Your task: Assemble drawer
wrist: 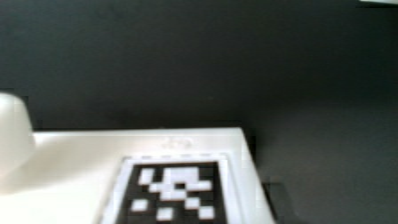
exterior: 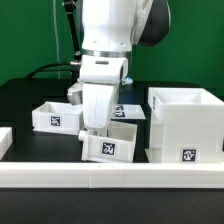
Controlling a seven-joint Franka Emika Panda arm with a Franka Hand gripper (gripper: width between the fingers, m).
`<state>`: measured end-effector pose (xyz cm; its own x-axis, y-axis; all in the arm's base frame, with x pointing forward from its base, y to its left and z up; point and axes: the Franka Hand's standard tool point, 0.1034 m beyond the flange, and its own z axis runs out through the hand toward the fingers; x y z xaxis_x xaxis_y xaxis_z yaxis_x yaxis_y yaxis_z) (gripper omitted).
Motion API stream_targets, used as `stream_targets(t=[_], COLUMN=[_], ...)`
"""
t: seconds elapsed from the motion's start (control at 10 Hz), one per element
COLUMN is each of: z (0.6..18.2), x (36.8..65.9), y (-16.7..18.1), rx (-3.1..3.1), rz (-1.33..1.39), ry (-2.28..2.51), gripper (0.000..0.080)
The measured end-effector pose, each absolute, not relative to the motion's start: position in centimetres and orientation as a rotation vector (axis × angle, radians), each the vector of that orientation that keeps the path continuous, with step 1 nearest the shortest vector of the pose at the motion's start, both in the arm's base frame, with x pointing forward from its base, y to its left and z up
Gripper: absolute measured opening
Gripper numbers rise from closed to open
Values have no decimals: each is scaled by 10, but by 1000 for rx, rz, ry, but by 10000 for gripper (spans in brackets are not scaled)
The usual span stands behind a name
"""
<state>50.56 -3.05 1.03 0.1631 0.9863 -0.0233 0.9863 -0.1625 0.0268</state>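
Observation:
In the exterior view a small white open drawer box (exterior: 112, 146) with a black marker tag lies tilted on the black table, just left of the tall white drawer housing (exterior: 186, 125). My gripper (exterior: 92, 131) reaches down onto the tilted box's left end and looks shut on its wall. A second small white drawer box (exterior: 55, 117) sits flat to the exterior view's left. In the wrist view a white panel with a tag (wrist: 173, 185) fills the area at the jaws, with one white finger (wrist: 276, 200) beside it. The other finger is hidden.
A long white rail (exterior: 110, 182) runs along the table's front edge. A white piece (exterior: 5, 140) shows at the far left edge of the exterior view. Another tagged white part (exterior: 127, 111) lies behind the arm. A green wall stands behind.

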Motion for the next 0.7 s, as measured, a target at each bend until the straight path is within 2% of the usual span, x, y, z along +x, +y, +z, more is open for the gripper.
stream_targets(t=[0.5, 0.7], z=[11, 12], x=[507, 505], y=[-39, -60], rx=[2340, 2327], rz=[-14, 21], ry=[2055, 2101], gripper=[41, 41])
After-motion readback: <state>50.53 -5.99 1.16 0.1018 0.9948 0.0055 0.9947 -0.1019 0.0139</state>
